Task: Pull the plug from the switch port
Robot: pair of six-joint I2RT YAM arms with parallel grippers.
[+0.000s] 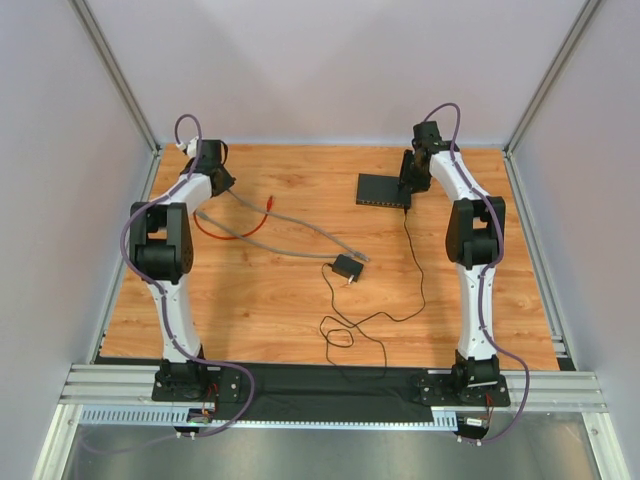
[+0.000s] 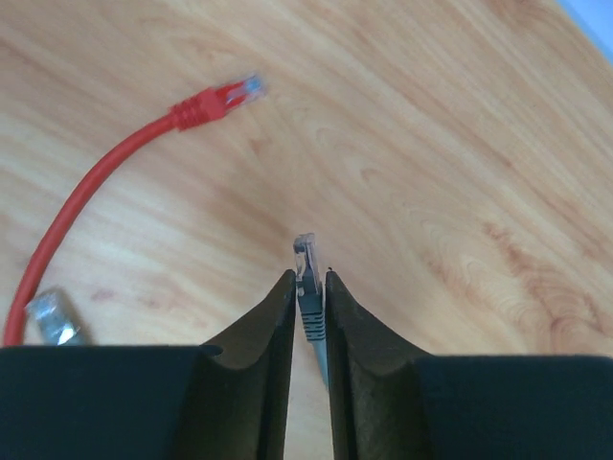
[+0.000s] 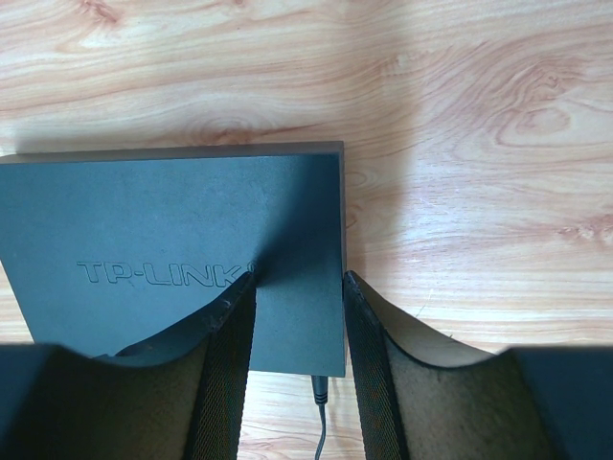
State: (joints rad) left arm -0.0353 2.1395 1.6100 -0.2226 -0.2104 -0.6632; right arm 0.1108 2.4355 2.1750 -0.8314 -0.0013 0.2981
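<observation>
Black left gripper (image 2: 309, 276) opens over grey moulded plug (image 2: 308, 309); right gripper (image 3: 300, 278), half-open, over matt flat switch (image 3: 172, 216).

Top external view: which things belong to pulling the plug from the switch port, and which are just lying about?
Job:
- network switch, right gripper over it
- grey plug, under the left gripper

Lying about:
- red cable
- small black adapter

Bright, diffuse overhead light; soft shadow on the switch (image 3: 172, 220) under the right gripper (image 3: 298, 278); its fingers (image 3: 225, 383) blur nearest the lens.
</observation>
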